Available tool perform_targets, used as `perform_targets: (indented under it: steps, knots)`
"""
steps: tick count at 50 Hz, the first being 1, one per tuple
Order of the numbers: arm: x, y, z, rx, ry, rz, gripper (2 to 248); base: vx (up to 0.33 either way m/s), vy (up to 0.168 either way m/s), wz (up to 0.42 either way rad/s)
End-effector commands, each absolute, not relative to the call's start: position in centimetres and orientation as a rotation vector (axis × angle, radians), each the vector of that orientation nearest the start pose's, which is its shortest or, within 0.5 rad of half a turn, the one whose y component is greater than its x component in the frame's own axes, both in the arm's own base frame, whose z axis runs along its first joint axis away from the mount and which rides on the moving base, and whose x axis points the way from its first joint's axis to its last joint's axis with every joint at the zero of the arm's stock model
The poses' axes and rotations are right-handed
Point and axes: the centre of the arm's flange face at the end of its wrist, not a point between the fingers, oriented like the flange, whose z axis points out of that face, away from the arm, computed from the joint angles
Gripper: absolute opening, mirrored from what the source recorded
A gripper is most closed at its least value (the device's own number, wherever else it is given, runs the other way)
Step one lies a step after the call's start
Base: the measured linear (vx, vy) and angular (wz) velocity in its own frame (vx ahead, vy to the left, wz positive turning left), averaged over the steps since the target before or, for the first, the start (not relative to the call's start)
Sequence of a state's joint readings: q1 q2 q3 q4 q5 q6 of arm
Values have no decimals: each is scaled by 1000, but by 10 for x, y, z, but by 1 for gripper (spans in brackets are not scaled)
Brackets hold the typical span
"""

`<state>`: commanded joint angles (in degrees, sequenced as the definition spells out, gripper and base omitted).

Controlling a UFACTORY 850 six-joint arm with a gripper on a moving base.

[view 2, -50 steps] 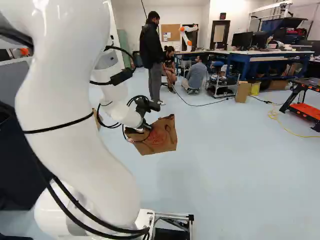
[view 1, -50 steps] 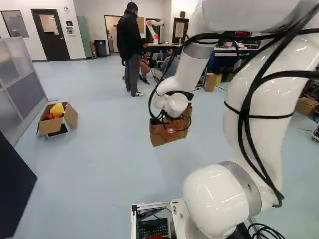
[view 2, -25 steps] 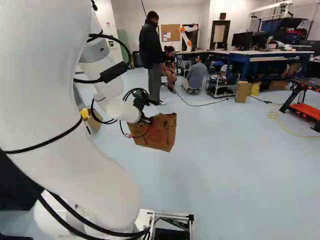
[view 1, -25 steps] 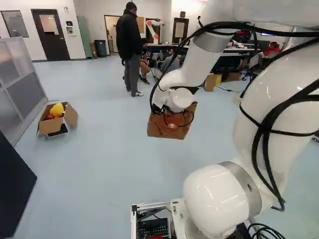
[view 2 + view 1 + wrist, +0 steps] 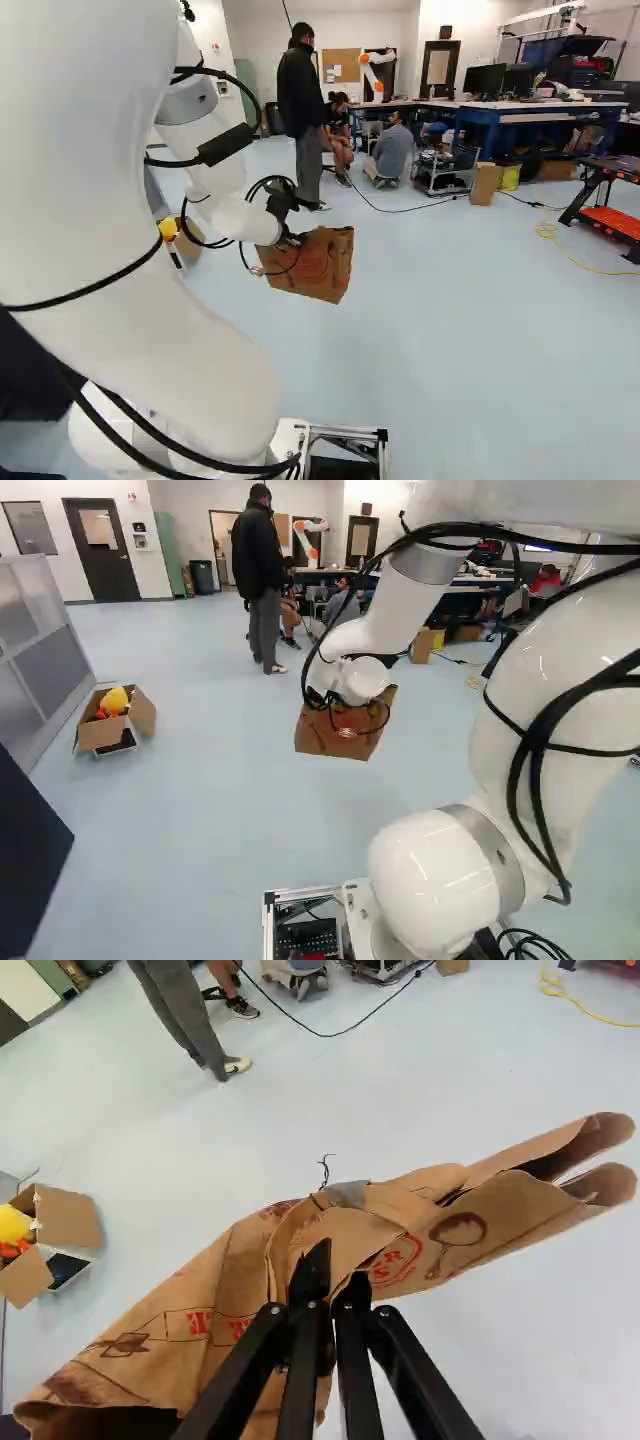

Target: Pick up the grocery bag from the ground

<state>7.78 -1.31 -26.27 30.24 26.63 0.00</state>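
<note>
The gripper (image 5: 336,1278) is clamped on the bag (image 5: 322,265), its fingers closed over a creased fold of brown paper. The bag hangs tilted from it, apparently clear of the floor (image 5: 420,340) below. Well apart from the bag, at its left in the left base view, sits an open box (image 5: 143,713). The pick-up looks all but done; next calls for a steady hold and gentle moves, lest the paper slip or tear.
</note>
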Motion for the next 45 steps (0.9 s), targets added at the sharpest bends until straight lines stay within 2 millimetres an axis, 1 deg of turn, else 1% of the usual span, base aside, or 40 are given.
perform_targets:
  steps: [23, 45]
  knots:
    - [374, 24, 374, -2734, 545, -1379, 22, 0, 0, 0]
    - [348, 13, 374, -2713, 403, -1515, 22, 0, 0, 0]
